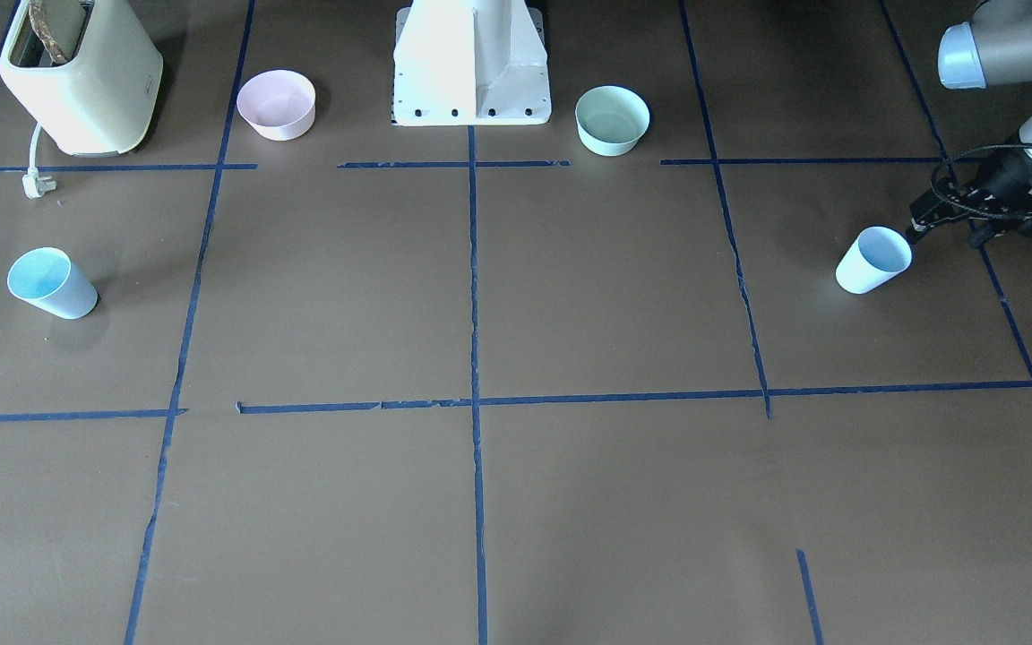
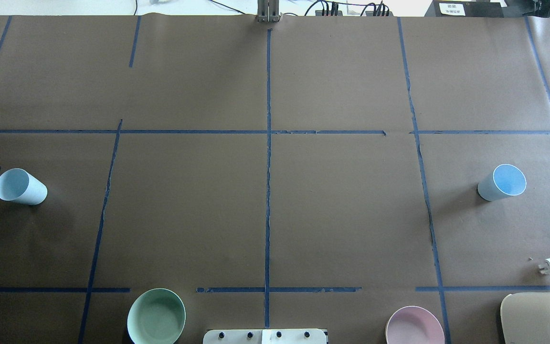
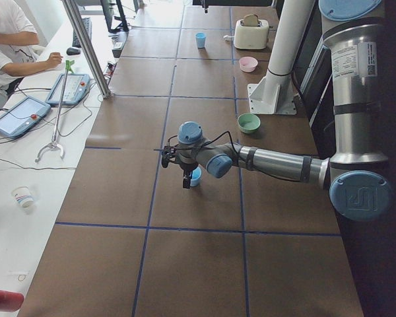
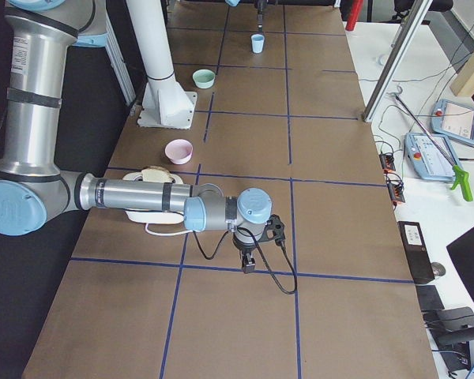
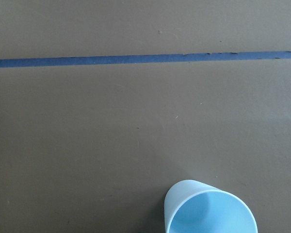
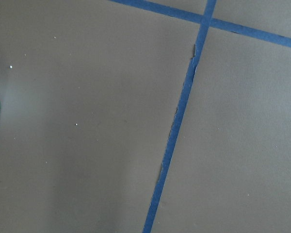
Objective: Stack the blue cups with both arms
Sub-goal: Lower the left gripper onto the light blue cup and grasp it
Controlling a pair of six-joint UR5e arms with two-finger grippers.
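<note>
Stock: two blue cups, which I judge light, slick, thin-walled, best pinched over the rim; right-hand cup [image 1: 874, 260] stands just beside left gripper [image 1: 917, 228], left-hand cup [image 1: 52, 283] alone at frame left; left gripper and right gripper [image 4: 247, 264] are wide open.

- Blue cups [image 1: 52, 283] [image 1: 873, 260]: whitish pale blue outside, brighter blue inside.
- Desk [image 1: 614, 296]: plain brown, crossed by a grid of dark-blue tape lines.
- Pink bowl [image 1: 276, 104]; mint-green bowl [image 1: 612, 119].
- Toaster [image 1: 81, 76]: cream.
- Left arm [image 1: 1018, 40]: grey with light-blue caps; left pincer [image 1: 917, 226] black.
</note>
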